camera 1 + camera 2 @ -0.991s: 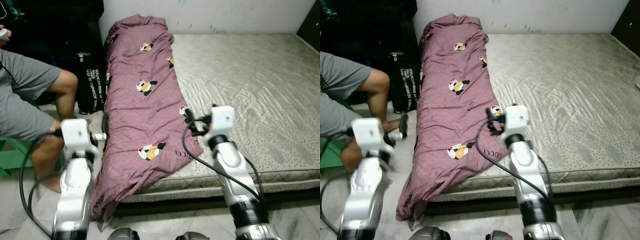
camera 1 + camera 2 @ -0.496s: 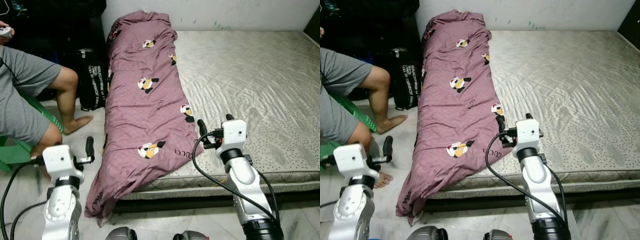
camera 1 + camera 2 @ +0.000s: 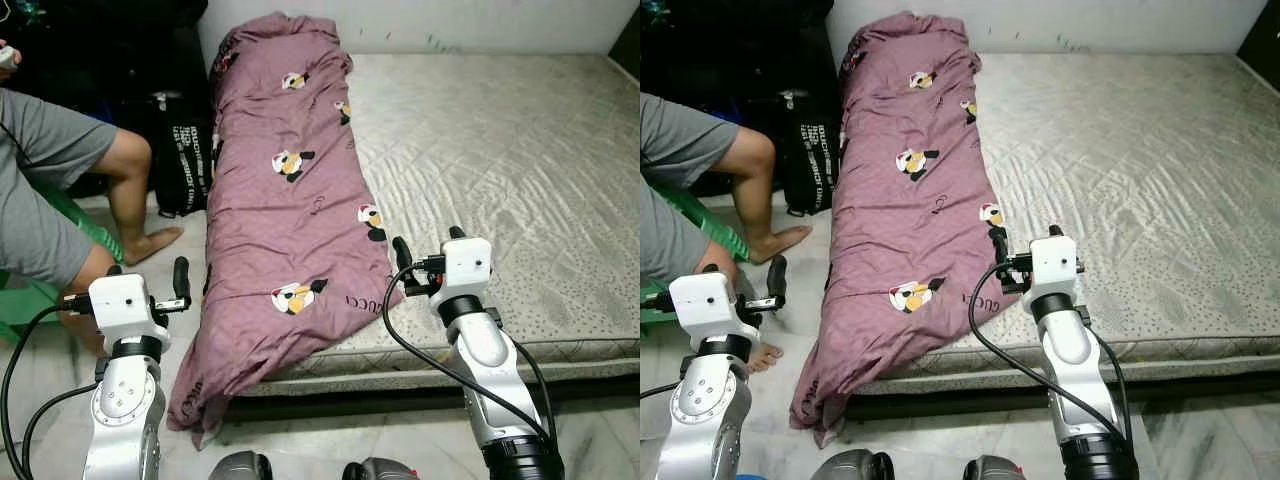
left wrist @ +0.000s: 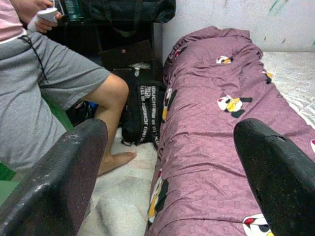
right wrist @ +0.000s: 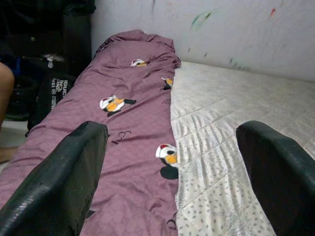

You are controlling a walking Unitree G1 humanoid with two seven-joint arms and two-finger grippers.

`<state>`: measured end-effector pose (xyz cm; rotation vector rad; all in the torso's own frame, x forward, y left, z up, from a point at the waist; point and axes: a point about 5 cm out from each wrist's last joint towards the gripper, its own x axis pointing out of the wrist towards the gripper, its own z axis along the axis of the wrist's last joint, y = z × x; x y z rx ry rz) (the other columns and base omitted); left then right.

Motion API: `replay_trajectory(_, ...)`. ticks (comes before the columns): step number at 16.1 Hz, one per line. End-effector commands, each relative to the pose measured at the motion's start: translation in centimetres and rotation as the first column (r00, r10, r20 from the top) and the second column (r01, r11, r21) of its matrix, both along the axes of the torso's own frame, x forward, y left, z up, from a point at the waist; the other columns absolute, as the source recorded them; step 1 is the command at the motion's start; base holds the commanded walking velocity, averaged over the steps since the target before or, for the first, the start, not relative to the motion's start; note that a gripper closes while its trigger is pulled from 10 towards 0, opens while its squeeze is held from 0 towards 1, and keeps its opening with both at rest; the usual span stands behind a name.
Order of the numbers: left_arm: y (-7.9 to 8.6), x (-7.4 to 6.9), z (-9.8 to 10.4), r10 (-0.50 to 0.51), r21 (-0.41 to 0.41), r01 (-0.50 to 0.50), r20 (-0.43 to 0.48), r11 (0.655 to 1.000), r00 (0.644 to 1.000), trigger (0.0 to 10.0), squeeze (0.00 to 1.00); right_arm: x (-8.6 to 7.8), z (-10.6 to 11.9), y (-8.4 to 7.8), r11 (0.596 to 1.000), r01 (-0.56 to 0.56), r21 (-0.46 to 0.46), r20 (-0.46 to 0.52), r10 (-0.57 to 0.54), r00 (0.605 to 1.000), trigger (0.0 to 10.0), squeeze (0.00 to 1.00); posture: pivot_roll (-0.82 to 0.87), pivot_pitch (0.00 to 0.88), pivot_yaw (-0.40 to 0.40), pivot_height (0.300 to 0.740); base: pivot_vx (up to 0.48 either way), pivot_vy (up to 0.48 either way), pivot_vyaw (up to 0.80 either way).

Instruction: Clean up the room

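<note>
A mauve blanket with cartoon prints lies in a long heap along the left side of the quilted mattress. Its near end hangs off the bed's front corner down to the floor. My left gripper is open and empty, held over the floor to the left of the hanging blanket and apart from it. My right gripper is open and empty too, just past the blanket's right edge near the mattress front. In the wrist views the blanket stretches away between wide-spread fingers.
A person in grey shorts sits at the left on a green stool, one bare foot on the floor near the bed. A black bag leans between the person and the bed. A white wall backs the mattress.
The view has shifted slightly. Over the second my left gripper has dropped and moved left, away from the blanket's edge. My right gripper has come down toward the mattress front.
</note>
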<state>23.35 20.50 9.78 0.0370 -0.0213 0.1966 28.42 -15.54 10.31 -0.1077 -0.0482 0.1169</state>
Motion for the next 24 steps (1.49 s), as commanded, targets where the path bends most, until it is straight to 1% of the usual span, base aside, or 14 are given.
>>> replay_trajectory(1,0.3,0.0,0.4,0.005,0.017,-0.005,0.004,1.000,1.000,10.0,0.00,0.2,0.5,0.2,1.000,-0.009,0.007,0.010,0.009,1.000,10.0,0.00,0.02,0.100,0.000,0.736,0.000,0.000,-0.80)
replay_trajectory(4,0.1,0.5,0.8,-0.005,0.015,0.004,0.012,1.000,1.000,10.0,0.00,0.9,1.0,0.2,1.000,-0.015,0.000,0.026,0.015,1.000,10.0,0.00,0.02,0.110,0.001,0.736,0.000,0.000,-0.67)
replay_trajectory(8,-0.2,0.7,0.9,-0.008,0.016,0.008,0.014,1.000,1.000,10.0,0.00,1.2,1.2,0.5,1.000,-0.025,-0.002,0.030,0.025,0.999,10.0,0.00,0.02,0.112,-0.002,0.736,0.000,0.000,0.00)
replay_trajectory(9,-0.2,0.7,0.9,-0.009,0.015,0.009,0.014,1.000,1.000,10.0,0.00,1.1,1.1,0.7,0.998,-0.040,-0.045,0.028,0.041,0.999,10.0,0.00,0.02,0.111,-0.003,0.736,0.000,0.000,0.51)
replay_trajectory(10,-0.2,0.7,0.9,-0.010,0.015,0.010,0.012,1.000,1.000,10.0,0.00,0.9,1.2,1.1,0.996,-0.063,-0.067,0.038,0.066,0.997,10.0,0.00,0.02,0.112,-0.004,0.736,0.000,0.000,0.80)
replay_trajectory(13,-0.4,0.8,0.9,-0.015,0.015,0.015,0.013,1.000,1.000,10.0,0.00,1.0,1.2,1.2,0.997,-0.061,-0.048,0.038,0.062,0.997,10.0,0.00,0.02,0.112,-0.004,0.736,0.000,0.000,0.80)
replay_trajectory(15,-0.7,0.7,0.8,-0.025,0.011,0.025,0.009,1.000,1.000,10.0,0.00,1.0,1.1,1.0,0.999,-0.046,-0.020,0.032,0.047,0.998,10.0,0.00,0.02,0.110,-0.003,0.736,0.000,0.000,0.00)
replay_trajectory(19,-0.8,0.8,0.7,-0.039,-0.001,0.039,0.002,0.999,0.999,10.0,0.00,0.9,1.0,0.9,0.999,-0.035,-0.006,0.028,0.035,0.999,10.0,0.00,0.02,0.104,-0.001,0.736,0.000,0.000,0.00)
replay_trajectory(20,-0.9,0.8,0.7,-0.050,-0.009,0.050,0.004,0.999,0.999,10.0,0.00,1.0,0.9,0.9,0.999,-0.029,0.015,0.015,0.029,0.999,10.0,0.00,0.02,0.102,0.000,0.736,0.000,0.000,-0.40)
replay_trajectory(24,-1.0,0.9,0.8,-0.055,-0.011,0.055,0.006,0.998,0.998,10.0,0.00,1.0,0.9,0.8,1.000,-0.026,0.017,0.013,0.026,1.000,10.0,0.00,0.02,0.100,0.000,0.736,0.000,0.000,-0.70)
